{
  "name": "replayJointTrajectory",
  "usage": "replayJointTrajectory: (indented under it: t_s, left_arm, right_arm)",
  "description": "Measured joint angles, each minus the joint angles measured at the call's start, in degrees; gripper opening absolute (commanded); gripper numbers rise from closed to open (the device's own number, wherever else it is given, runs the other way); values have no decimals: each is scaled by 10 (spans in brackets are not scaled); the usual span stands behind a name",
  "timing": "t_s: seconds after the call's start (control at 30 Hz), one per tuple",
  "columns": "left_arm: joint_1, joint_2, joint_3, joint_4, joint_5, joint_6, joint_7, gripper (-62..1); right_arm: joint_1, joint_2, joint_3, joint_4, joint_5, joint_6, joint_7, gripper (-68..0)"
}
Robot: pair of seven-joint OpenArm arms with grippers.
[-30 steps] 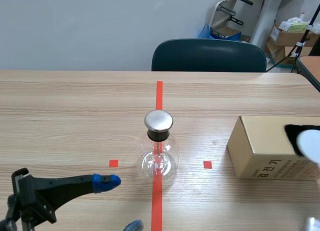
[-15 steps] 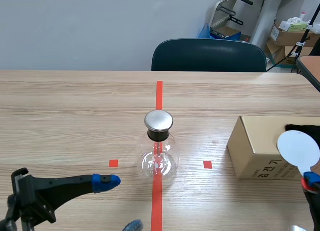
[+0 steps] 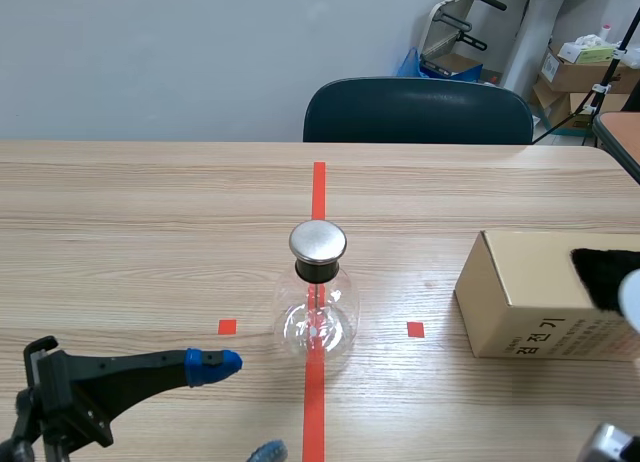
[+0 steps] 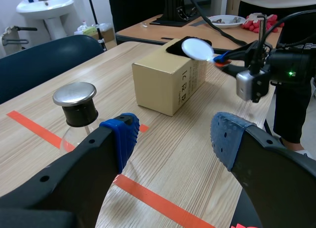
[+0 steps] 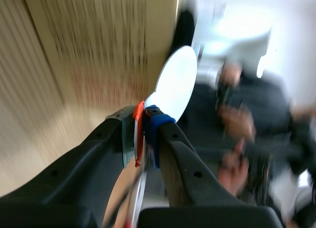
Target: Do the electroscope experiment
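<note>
Scene view: left jaws part open, empty; right wrist view: white disc [image 5: 175, 82] clamped in right jaws

Overview and left wrist sharing flask [image 3: 317, 317]

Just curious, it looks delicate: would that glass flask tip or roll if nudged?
Probably fragile: the flask is clear glass. Its wide round belly likely keeps it steady, though the metal cap may make it top-heavy.
</note>
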Motion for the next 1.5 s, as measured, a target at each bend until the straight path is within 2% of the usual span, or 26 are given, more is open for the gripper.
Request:
replayJointTrajectory:
  t_s: [0.07, 0.17, 0.23, 0.3, 0.37, 0.4, 0.47, 0.57, 0.6, 0.63, 0.67, 0.73, 0.77, 0.8, 0.83, 0.93, 0.97, 1.0, 1.07, 1.13, 1.2, 1.27, 1.37, 1.4, 1.43, 1.5]
  left_arm:
    - [0, 0, 0, 0, 0, 0, 0, -264]
    - [0, 0, 0, 0, 0, 0, 0, -264]
    - [0, 0, 0, 0, 0, 0, 0, -264]
    - [0, 0, 0, 0, 0, 0, 0, -264]
    - [0, 0, 0, 0, 0, 0, 0, -264]
    - [0, 0, 0, 0, 0, 0, 0, -264]
    - [0, 0, 0, 0, 0, 0, -1, -264]
    - [0, 0, 0, 0, 0, 0, 0, -264]
    - [0, 0, 0, 0, 0, 0, -1, -264]
    - [0, 0, 0, 0, 0, 0, -1, -264]
    - [0, 0, 0, 0, 0, 0, -1, -264]
    - [0, 0, 0, 0, 0, 0, -1, -264]
    - [0, 0, 0, 0, 0, 0, -1, -264]
    - [0, 0, 0, 0, 0, 0, 0, -264]
    - [0, 0, 0, 0, 0, 0, -1, -264]
    - [0, 0, 0, 0, 0, 0, -1, -264]
    - [0, 0, 0, 0, 0, 0, -1, -264]
    - [0, 0, 0, 0, 0, 0, -1, -264]
    - [0, 0, 0, 0, 0, 0, -1, -264]
    - [0, 0, 0, 0, 0, 0, -1, -264]
    - [0, 0, 0, 0, 0, 0, -1, -264]
    - [0, 0, 0, 0, 0, 0, -1, -264]
    - [0, 0, 0, 0, 0, 0, -1, -264]
    - [0, 0, 0, 0, 0, 0, -1, -264]
    - [0, 0, 0, 0, 0, 0, -1, -264]
    - [0, 0, 0, 0, 0, 0, -1, -264]
  right_arm:
    - [-1, 3, 7, 0, 2, 1, 16, -667]
    - [-1, 3, 11, 0, -2, -1, 114, -667]
    - [-1, 2, 6, 0, -6, -1, 132, -667]
    - [-1, 0, 3, 0, -4, -1, 83, -667]
    - [-1, 0, 4, 0, 1, -6, -8, -667]
    - [-1, 1, 7, 0, 6, -7, -24, -667]
    - [-1, 5, 15, 0, 0, -7, 1, -667]
    - [-1, 9, 15, 0, -7, -10, 127, -667]
    - [0, 8, 13, 0, -9, -10, 147, -667]
    - [0, 6, 9, 0, -9, -10, 137, -667]
    - [0, 3, 7, 0, -8, -10, 106, -667]
    - [0, -1, 7, 0, 1, -9, 12, -667]
    - [0, 0, 9, 0, 3, -9, -17, -667]
    - [0, 2, 15, 0, 3, -9, -19, -667]
    - [0, 4, 20, 0, -2, -9, 0, -667]
    - [0, 10, 22, 0, -7, -8, 125, -667]
    - [0, 10, 18, 0, -9, -7, 153, -667]
    - [0, 8, 12, 0, -10, -8, 158, -667]
    - [0, 2, 7, 0, -12, -7, 102, -667]
    - [0, 0, 7, 0, -6, -9, 9, -667]
    - [0, 0, 18, 0, -6, -9, -31, -667]
    - [0, 3, 26, 0, -7, -5, 7, -667]
    - [1, 7, 25, 0, -11, -1, 146, -667]
    - [2, 6, 21, 0, -14, -2, 165, -667]
    - [2, 3, 18, 0, -14, -1, 150, -667]
    - [2, -2, 17, 0, -12, -1, 67, -667]
